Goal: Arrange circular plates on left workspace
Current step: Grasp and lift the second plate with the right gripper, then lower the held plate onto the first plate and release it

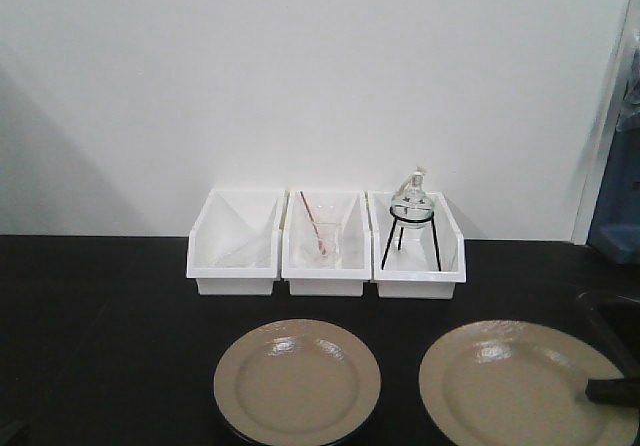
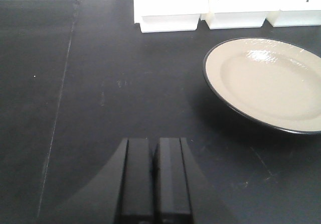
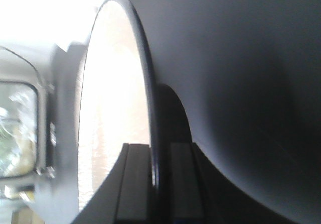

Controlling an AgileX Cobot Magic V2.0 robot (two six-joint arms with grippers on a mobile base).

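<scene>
Two tan plates with dark rims lie side by side on the black bench. The left plate sits in front of the middle bin and also shows in the left wrist view. My right gripper is shut on the right rim of the right plate. In the right wrist view the rim runs edge-on between the fingers of the right gripper. I cannot tell whether that plate is lifted. My left gripper is shut and empty, low over bare bench to the left of the left plate.
Three white bins stand in a row behind the plates; the right one holds a glass flask on a black tripod. A recessed sink basin lies at the right edge. A white wall is behind.
</scene>
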